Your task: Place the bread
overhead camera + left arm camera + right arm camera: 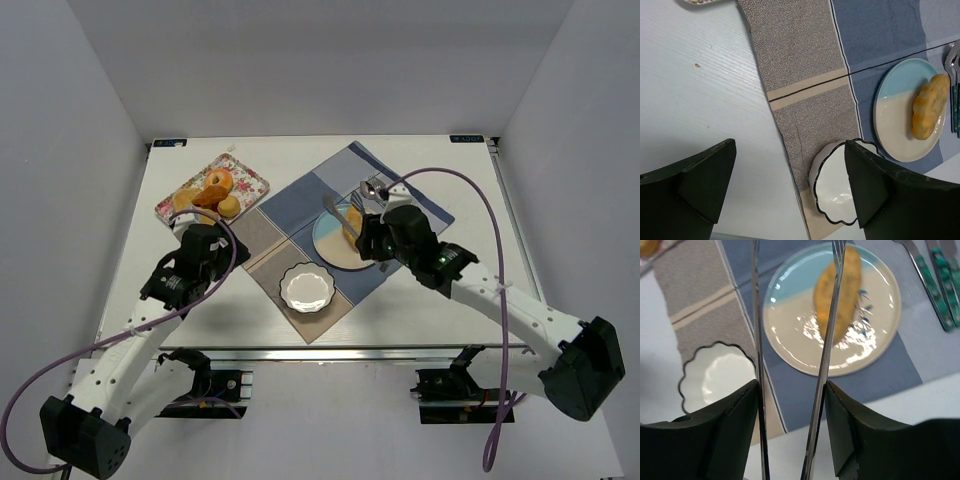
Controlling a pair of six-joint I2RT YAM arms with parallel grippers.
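White desk [480,190]: we note right hand [790,405] poised, clamping slim steel tongs [758,340] above the oblong golden loaf [850,285]; left hand [790,170] hovers wide open, empty.

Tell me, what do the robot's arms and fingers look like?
The left arm and the right arm are built alike: slim white links between bulky black joints, each ending in a black head. A purple cable loops loosely along each arm. The fingers are dark, matte, wedge-shaped blocks. Small white markings can be made out on the black joints.
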